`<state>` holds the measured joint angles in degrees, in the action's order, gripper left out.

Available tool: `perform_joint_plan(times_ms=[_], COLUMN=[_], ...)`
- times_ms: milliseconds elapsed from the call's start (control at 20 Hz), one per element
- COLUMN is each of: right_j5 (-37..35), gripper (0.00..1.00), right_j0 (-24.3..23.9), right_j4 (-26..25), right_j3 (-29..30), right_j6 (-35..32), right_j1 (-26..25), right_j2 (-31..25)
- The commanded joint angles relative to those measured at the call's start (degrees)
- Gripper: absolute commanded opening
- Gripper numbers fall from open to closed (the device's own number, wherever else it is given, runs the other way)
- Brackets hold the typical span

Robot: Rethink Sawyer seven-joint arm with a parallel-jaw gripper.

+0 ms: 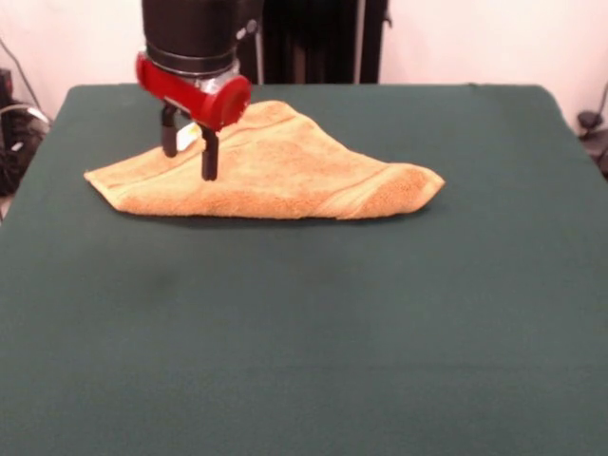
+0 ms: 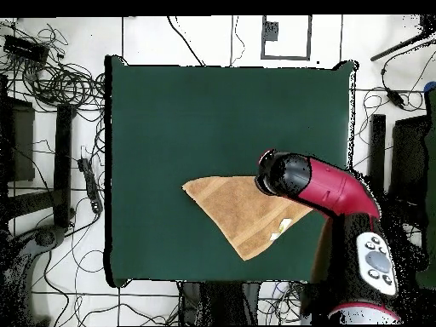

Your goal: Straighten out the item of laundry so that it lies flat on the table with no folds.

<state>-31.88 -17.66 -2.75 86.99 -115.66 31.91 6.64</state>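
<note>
Green felt table (image 1: 304, 342) (towel (image 1: 275, 176) folded) under a released hand (image 1: 189, 160).

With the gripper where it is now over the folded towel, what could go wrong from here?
1. The towel lies folded into a triangle, so the open gripper might pinch both layers and drag it instead of opening it.
2. The towel lies toward one side of the table; a pull that way may carry cloth over the edge.
3. The arm hides part of the towel in the overhead view, so a fold may go unnoticed.
</note>
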Motion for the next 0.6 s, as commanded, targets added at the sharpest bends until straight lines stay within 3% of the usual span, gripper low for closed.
perform_joint_plan(times_ms=[50, 200, 450, 600], right_j5=[-11.3, -13.0, -13.1, -11.3], gripper=[1.00, 1.00, 1.00, 1.00], right_j0=[-5.2, -6.5, -7.3, -7.2], right_j4=[-13.4, -17.2, -19.8, -20.4], right_j3=[-1.0, -2.2, -2.8, -2.8], right_j6=[38.1, 43.3, 46.4, 44.9], right_j1=[0.9, 0.5, 0.1, 0.1], right_j2=[-21.6, -24.4, -26.3, -26.0])
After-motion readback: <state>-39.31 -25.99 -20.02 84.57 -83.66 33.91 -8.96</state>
